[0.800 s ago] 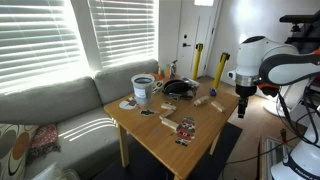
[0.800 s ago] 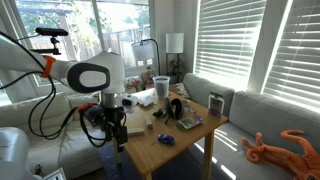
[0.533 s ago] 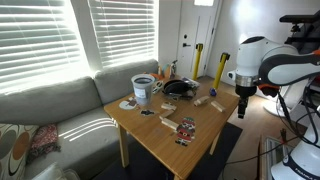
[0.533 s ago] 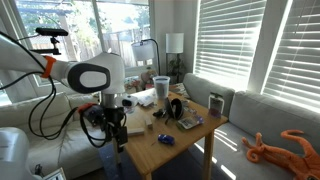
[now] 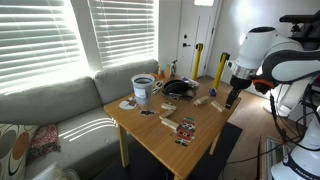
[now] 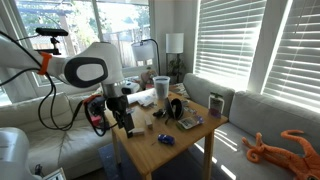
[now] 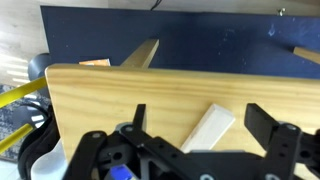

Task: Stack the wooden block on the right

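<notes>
A pale wooden block (image 7: 210, 127) lies flat on the wooden table (image 7: 110, 95), near its edge. My gripper (image 7: 200, 124) hangs above it with the jaws open, one finger on each side of the block, and holds nothing. In an exterior view my gripper (image 5: 232, 99) is over the table's corner, next to two small wooden blocks (image 5: 213, 105) (image 5: 199, 101). In an exterior view my gripper (image 6: 124, 119) is above the near end of the table; the block is visible just beside the fingers there.
A white bucket (image 5: 143, 90), a black pan (image 5: 177, 88) and small flat items (image 5: 185, 128) stand on the table. A sofa (image 5: 50, 112) runs along it. A dark rug (image 7: 220, 40) and a table leg (image 7: 143, 55) lie below the edge.
My arm has moved from beside the table's edge in over the table, and the gripper now sits above the wooden block. The jaws stay open.
</notes>
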`<state>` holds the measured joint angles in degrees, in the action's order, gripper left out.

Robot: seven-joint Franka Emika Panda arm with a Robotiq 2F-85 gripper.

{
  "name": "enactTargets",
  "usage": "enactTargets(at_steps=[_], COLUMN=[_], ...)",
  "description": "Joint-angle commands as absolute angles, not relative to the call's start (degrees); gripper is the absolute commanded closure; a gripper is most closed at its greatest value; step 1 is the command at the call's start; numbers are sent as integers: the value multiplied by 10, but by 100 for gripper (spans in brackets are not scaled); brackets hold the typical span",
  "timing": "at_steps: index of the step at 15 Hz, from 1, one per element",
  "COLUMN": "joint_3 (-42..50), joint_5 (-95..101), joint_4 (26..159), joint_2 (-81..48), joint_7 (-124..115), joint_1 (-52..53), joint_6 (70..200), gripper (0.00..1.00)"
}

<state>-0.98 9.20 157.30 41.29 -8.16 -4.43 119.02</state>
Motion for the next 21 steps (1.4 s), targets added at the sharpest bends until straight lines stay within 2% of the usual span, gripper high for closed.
enactTargets(at_steps=[1, 5, 7, 10, 19, 21], joint_3=[-29, -57, -72, -70, -57, -52], joint_5=[89, 92, 86, 63, 57, 49], joint_4=[1571, 1573, 1573, 1573, 1573, 1573], joint_2=[411, 384, 377, 389, 351, 342], joint_7=[-159, -261, -293, -293, -287, -284], joint_1=[-68, -108, -119, -103, -107, -105], joint_6=[1265, 1353, 1338, 1272, 1321, 1329], gripper=[0, 0, 3, 0, 0, 25])
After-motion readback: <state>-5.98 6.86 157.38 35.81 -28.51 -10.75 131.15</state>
